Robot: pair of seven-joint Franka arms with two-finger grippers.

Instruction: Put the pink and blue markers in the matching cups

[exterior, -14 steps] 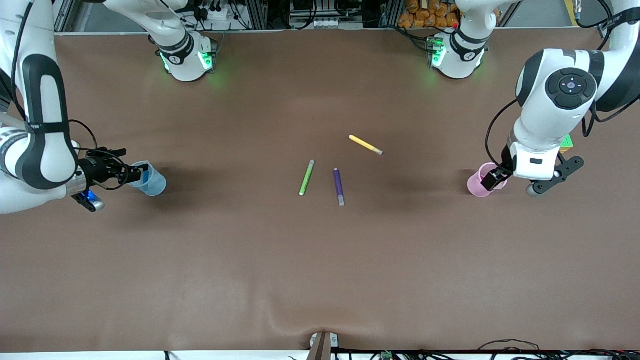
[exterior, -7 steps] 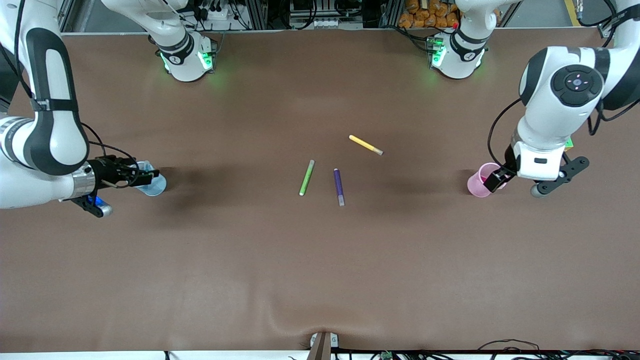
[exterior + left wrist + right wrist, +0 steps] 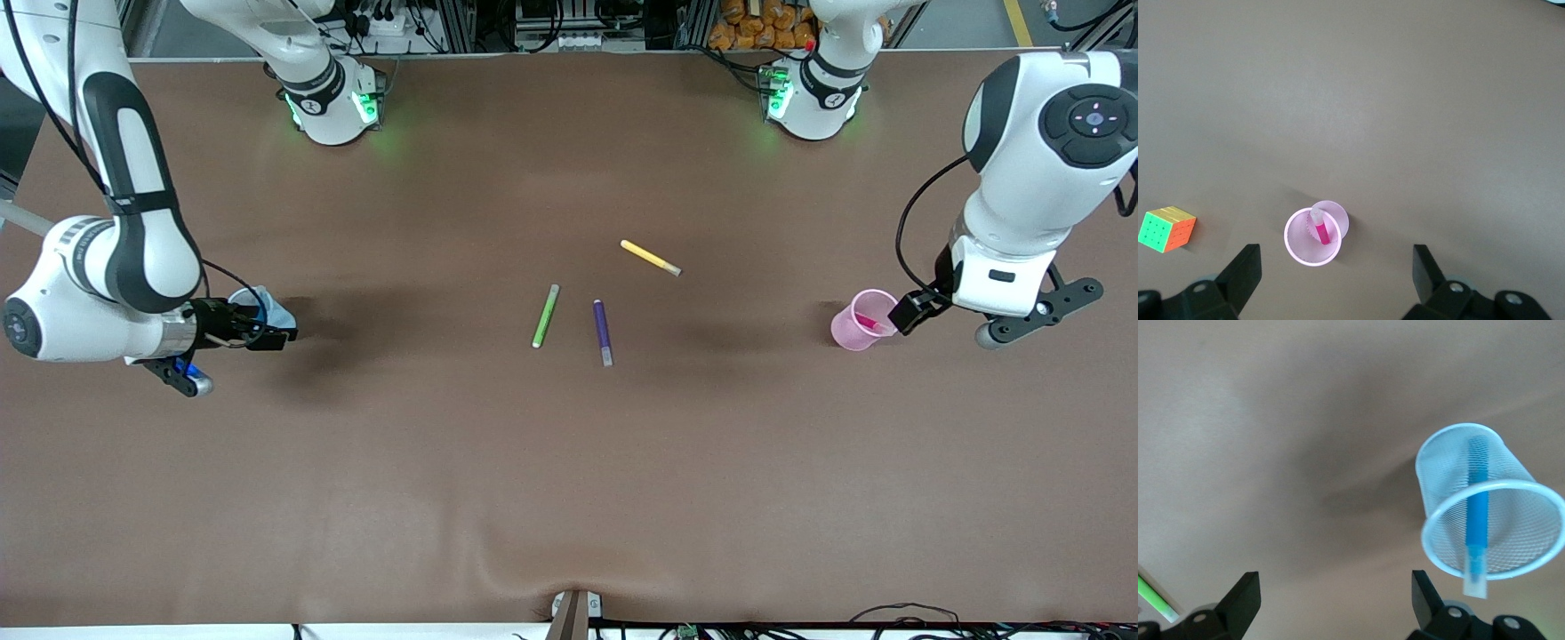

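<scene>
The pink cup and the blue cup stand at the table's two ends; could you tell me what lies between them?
Front view: between the pink cup and blue cup lie three pens: green, purple, yellow.

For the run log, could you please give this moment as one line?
pink marker in pink cup | blue marker in blue mesh cup | both grippers open

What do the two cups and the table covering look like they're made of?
The blue cup looks like fine wire or plastic mesh: a grid shows through its wall, with a solid rim. The pink cup seems the same, though less clear. The table covering looks like matte brown fabric or vinyl, slightly rippled.
</scene>
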